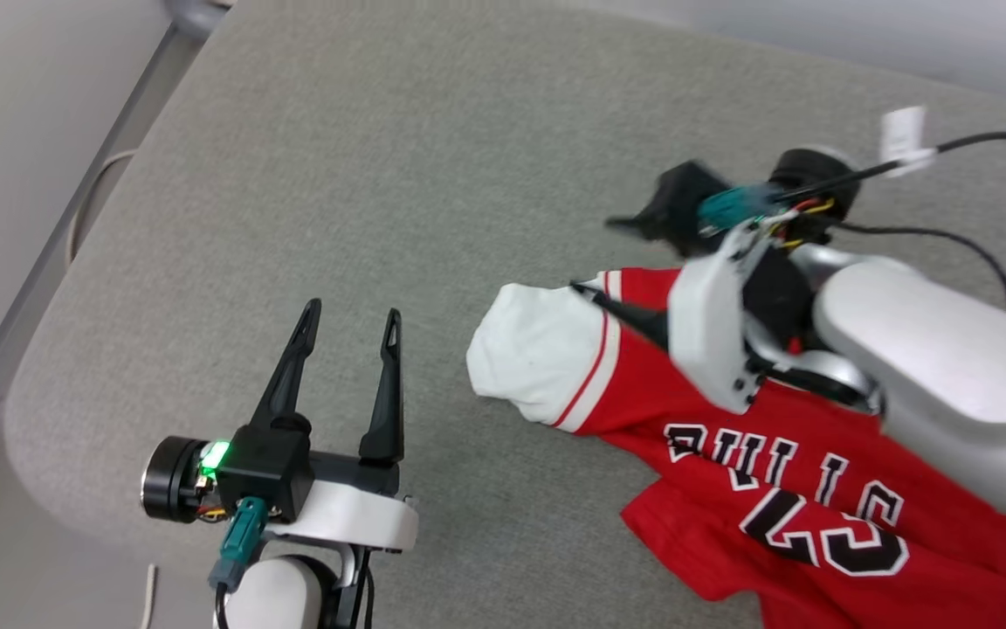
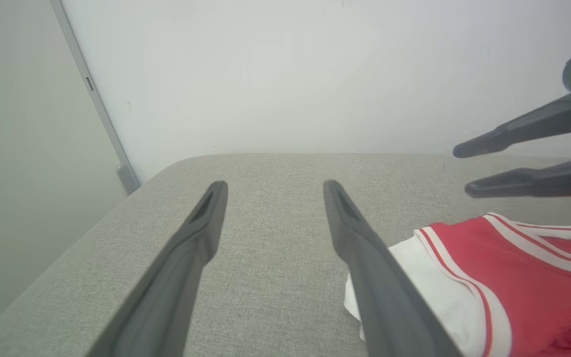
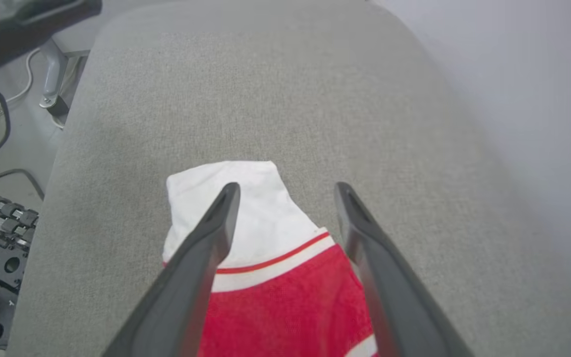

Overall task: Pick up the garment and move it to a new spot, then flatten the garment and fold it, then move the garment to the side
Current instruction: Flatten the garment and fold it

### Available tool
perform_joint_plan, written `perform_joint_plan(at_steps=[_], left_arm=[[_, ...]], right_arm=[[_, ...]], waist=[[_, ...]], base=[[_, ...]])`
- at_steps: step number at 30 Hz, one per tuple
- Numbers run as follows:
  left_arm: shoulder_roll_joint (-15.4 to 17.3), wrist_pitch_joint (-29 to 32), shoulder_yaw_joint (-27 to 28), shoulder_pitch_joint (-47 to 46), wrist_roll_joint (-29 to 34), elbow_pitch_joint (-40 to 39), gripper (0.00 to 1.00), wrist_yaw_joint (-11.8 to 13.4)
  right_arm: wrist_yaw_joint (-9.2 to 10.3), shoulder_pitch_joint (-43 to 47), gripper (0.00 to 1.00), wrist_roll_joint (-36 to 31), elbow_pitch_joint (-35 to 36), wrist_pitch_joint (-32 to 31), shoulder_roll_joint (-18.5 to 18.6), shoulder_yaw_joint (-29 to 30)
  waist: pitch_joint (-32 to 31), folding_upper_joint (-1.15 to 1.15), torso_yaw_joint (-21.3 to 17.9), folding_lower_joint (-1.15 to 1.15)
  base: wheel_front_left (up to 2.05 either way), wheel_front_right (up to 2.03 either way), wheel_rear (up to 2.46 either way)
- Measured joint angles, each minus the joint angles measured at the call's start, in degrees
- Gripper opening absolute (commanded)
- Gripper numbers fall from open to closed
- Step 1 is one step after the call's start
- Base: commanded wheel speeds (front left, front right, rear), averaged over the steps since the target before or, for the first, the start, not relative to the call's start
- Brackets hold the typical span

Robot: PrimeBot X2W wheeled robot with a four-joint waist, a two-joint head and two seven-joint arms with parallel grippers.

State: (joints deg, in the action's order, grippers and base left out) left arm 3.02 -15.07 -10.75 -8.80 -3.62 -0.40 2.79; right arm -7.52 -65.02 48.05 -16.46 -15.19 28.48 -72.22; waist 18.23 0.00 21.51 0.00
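Step in hand, by your reading: flattening. Garment (image 1: pixel 756 437) lies rumpled at right of grey table (image 1: pixel 433 175), lettering up. Your right gripper (image 3: pixel 286 188) hovers above white sleeve (image 3: pixel 265 213), fingers spread, empty. Left gripper (image 1: pixel 354 310) spread, empty, beside sleeve. Next: pinch sleeve edge, draw outward.

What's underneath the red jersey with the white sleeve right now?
The red jersey-style garment lies on the grey fabric-covered surface, which shows beside it. Anything beneath the cloth itself is covered, and the pale right arm hides part.
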Motion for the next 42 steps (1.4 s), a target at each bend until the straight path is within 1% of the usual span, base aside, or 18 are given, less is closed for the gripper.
perform_joint_plan(at_steps=[3, 6, 9, 12, 18, 24, 27, 29, 32, 35, 39, 42], left_arm=[[0.18, 0.0, 0.7, 1.17, 0.74, -0.12, 1.0, -0.37], [0.55, 0.0, 1.58, 2.21, 1.2, -0.22, 1.0, -0.79], [1.19, 0.0, 2.37, 3.31, 1.52, -0.32, 1.0, -1.15], [1.79, 0.0, 3.19, 4.61, 1.87, -0.41, 1.0, -1.31], [2.47, 0.0, 4.07, 6.24, 2.13, -0.78, 1.0, -1.63], [2.63, 0.0, 4.44, 7.36, 2.37, -1.2, 1.0, -1.76], [2.67, 0.0, 4.63, 7.47, 2.44, -1.52, 1.0, -1.75], [2.69, 0.0, 4.7, 7.67, 2.45, -1.64, 1.0, -1.76], [2.67, 0.0, 4.66, 7.74, 2.49, -1.92, 1.0, -1.77], [2.59, 0.0, 4.53, 7.69, 2.53, -2.1, 1.0, -1.79], [2.25, 0.0, 4.27, 7.27, 2.45, -2.19, 1.0, -1.92], [2.03, 0.0, 4.26, 6.89, 2.36, -2.19, 1.0, -2.05]], right_arm=[[0.0, 1.05, 1.0, -0.03, 0.44, 5.68, 2.71, 2.5], [0.0, 4.13, 1.0, -0.38, 0.71, 10.42, 5.42, 6.2], [0.0, 8.06, 1.0, -1.4, 0.8, 14.69, 7.64, 11.24], [0.0, 13.0, 1.0, -3.08, 0.7, 17.84, 9.05, 17.2], [0.0, 24.03, 1.0, -7.38, 1.34, 21.29, 9.55, 31.48], [0.0, 36.68, 1.0, -13.01, 4.57, 19.71, 8.37, 48.09], [0.0, 40.96, 1.0, -16.03, 8.47, 16.91, 7.37, 55.92], [0.0, 42.45, 1.0, -17.71, 11.58, 13.94, 7.38, 60.84], [0.0, 43.98, 1.0, -18.69, 15.72, 6.49, 8.55, 65.47], [0.0, 45.18, 1.0, -17.33, 18.28, -2.32, 11.28, 68.53], [0.0, 47.53, 1.0, -13.5, 19.46, -16.26, 17.18, 68.56], [0.0, 49.52, 1.0, -10.47, 18.41, -26.13, 19.84, 68.69]], waist=[[-1.77, 0.0, -1.83, 0.0], [-3.58, 0.0, -3.59, 0.0], [-5.34, 0.0, -5.29, 0.0], [-6.93, 0.0, -6.98, 0.0], [-9.41, 0.0, -9.76, 0.0], [-10.96, 0.0, -11.17, 0.0], [-11.1, 0.0, -11.63, 0.0], [-11.01, 0.0, -11.78, 0.0], [-10.63, 0.0, -11.8, -0.01], [-9.98, 0.0, -11.64, -0.01], [-8.9, 0.0, -11.22, 0.0], [-7.95, 0.0, -10.87, 0.0]], base=[[0.0, 0.0, 0.0], [0.0, 0.0, 0.0], [0.0, 0.0, 0.0], [0.0, 0.0, 0.0], [0.0, 0.0, 0.0], [0.0, 0.0, 0.0], [0.0, 0.0, 0.0], [0.0, 0.0, 0.0], [0.0, 0.0, 0.0], [0.0, 0.0, 0.0], [0.0, 0.0, 0.0], [0.0, 0.0, 0.0]])
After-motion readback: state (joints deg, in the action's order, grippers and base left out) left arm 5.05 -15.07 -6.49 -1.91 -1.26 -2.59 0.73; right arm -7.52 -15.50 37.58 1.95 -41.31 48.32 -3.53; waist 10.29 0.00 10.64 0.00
